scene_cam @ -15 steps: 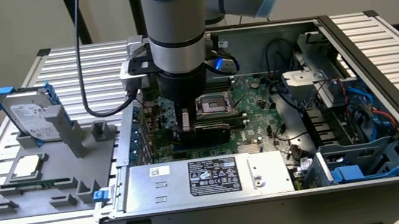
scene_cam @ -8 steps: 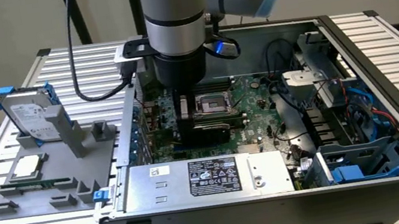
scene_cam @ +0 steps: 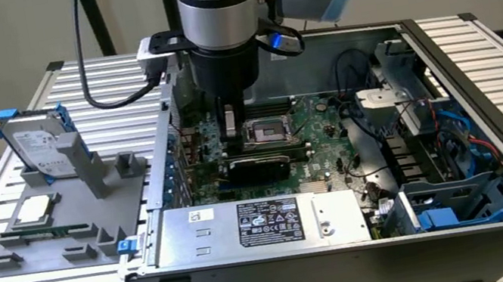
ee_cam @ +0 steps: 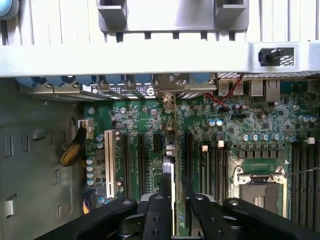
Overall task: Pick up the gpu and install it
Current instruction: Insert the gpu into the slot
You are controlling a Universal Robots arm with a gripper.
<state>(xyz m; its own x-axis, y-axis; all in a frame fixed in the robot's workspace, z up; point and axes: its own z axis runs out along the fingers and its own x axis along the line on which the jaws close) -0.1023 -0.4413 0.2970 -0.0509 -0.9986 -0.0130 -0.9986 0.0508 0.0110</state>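
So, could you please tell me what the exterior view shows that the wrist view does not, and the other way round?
The exterior view adds the surroundings: the hard drive standing in the grey holder, the processor chip lying on it, and the power supply at the case's near edge. The wrist view adds the close look: the gpu edge-on, between the still-open fingers over the expansion slots. Both share the green motherboard and its CPU socket.

Even, soft indoor light, moderately bright. The computer case (scene_cam: 351, 247) interior is shadowed beneath the robot arm (scene_cam: 219, 8). Both views are slightly soft; the gripper (ee_cam: 172, 210) looks dark and blurred up close.
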